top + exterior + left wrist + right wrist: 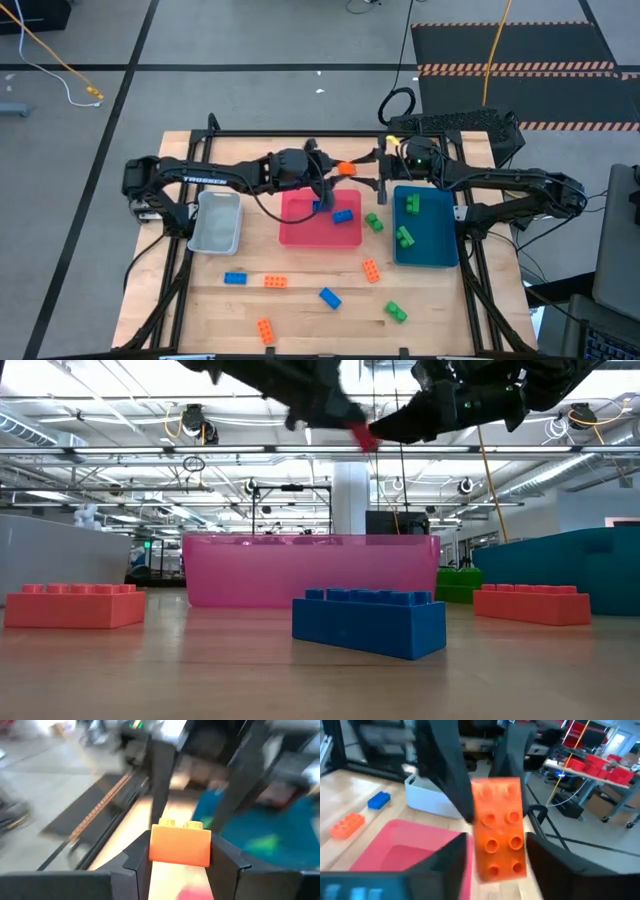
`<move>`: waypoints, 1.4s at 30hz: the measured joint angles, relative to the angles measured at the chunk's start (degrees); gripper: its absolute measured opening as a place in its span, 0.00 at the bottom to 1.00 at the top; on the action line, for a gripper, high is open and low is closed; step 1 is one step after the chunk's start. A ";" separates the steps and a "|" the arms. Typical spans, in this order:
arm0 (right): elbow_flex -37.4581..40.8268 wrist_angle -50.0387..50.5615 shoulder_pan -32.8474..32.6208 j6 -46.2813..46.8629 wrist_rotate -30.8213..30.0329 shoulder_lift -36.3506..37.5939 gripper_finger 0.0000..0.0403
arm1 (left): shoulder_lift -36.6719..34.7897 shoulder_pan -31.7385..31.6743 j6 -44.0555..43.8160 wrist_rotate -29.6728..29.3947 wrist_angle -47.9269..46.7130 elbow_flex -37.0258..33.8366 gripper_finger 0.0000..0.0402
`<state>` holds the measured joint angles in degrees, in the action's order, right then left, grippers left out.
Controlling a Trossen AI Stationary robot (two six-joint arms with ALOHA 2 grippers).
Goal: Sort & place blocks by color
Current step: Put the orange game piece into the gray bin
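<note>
While both arms meet above the far edge of the desk (180,300), an orange block (347,168) hangs in the air between them, just beyond the far rim of the pink tray (300,236). The left gripper (330,170) is clenched on this block: the left wrist view shows the brick (180,845) pinched between the two dark fingers, studs turned away from the wrist. The right gripper (385,170) faces it from the other side. In the right wrist view the block (498,827) stands between that gripper's own fingers with gaps on both sides, so these read as released and not yet touching.

The placing suggests a hand-over in mid-air, though where an orange brick is bound cannot be told: blue blocks lie in the pink tray, green ones in the teal tray (425,258) near the right edge, and the grey tray (215,235) near the left edge looks bare.

Seen from above, the held block's long axis runs roughly along the line joining the two grippers, parallel to the far edge. Loose blocks lie along the near edge, among them another orange block (264,330) and a blue one (235,278).
</note>
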<state>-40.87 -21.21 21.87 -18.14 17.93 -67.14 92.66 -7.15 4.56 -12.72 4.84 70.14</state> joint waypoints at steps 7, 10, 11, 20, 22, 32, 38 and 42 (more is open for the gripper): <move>1.76 -0.26 0.20 0.89 -9.35 0.10 0.85 | -12.70 3.29 -10.95 -20.56 -40.26 10.67 0.35; 2.78 -2.37 0.26 0.49 -13.06 0.20 0.87 | -17.32 6.28 -19.87 -21.92 -47.45 11.92 0.35; 3.09 -2.71 0.26 0.47 -14.10 0.19 0.87 | -18.71 7.52 -22.95 -22.93 -50.55 11.94 0.35; 3.39 -3.35 0.26 -0.12 -16.61 0.23 0.84 | -21.76 14.73 -58.37 -24.83 -84.39 9.43 0.35; 3.39 -3.39 0.26 -0.12 -16.61 0.23 0.84 | -21.25 15.32 -64.59 -21.54 -88.45 7.15 0.35; 3.42 -5.23 0.26 -0.14 -16.55 0.23 0.84 | -20.62 15.22 -75.25 -2.30 -93.47 -8.57 0.35; 3.42 -7.87 0.17 -0.01 -16.45 0.38 0.84 | -20.61 15.05 -74.06 -0.53 -90.58 -12.13 0.62; 3.44 -6.71 0.17 1.49 -16.41 1.33 0.84 | -20.61 15.10 -72.64 3.12 -90.14 -12.00 0.85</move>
<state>-37.43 -27.91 22.04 -16.65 1.52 -65.81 72.05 7.95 -68.08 -9.59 -85.30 58.14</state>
